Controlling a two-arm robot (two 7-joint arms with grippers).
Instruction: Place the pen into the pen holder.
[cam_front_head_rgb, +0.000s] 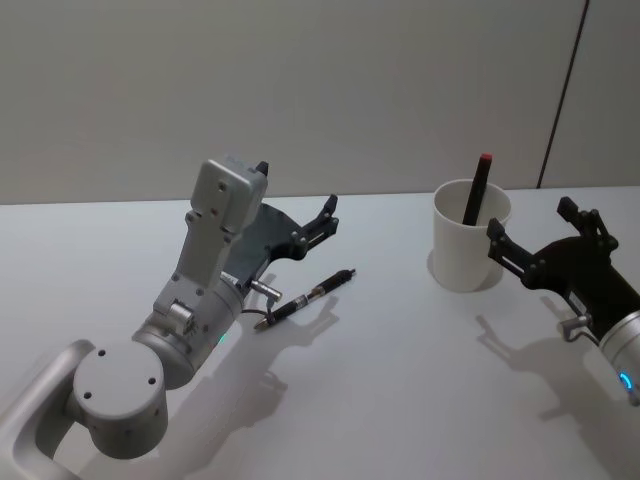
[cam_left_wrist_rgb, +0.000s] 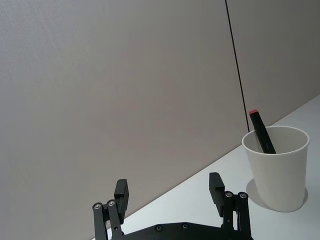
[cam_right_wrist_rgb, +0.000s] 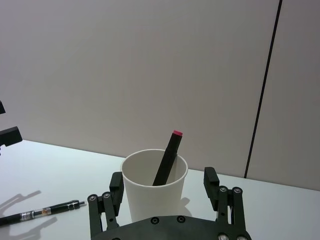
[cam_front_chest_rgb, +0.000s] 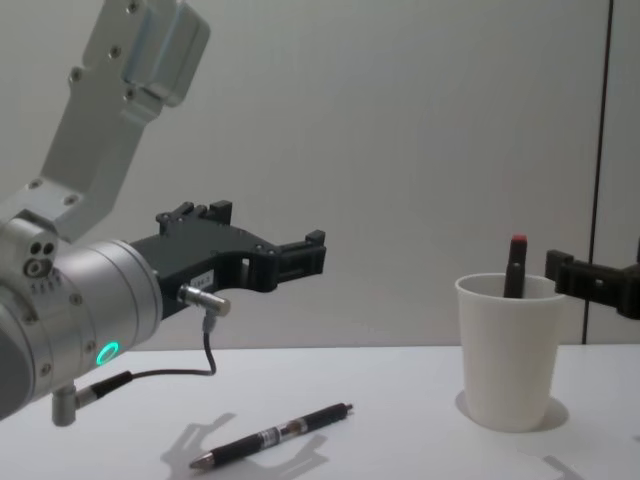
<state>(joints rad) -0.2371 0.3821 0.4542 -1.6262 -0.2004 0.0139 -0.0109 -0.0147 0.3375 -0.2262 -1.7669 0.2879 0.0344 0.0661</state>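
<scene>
The black pen lies flat on the white table, also seen in the chest view and the right wrist view. My left gripper hangs above and just behind it, open and empty. The pen holder is a white paper cup standing upright at the right. A black marker with a red cap leans inside it. My right gripper is open and empty, close against the cup's right side; the cup stands just ahead of its fingers.
The white table runs back to a plain grey wall with a dark vertical seam at the right. My left arm's grey links rise over the table's left half.
</scene>
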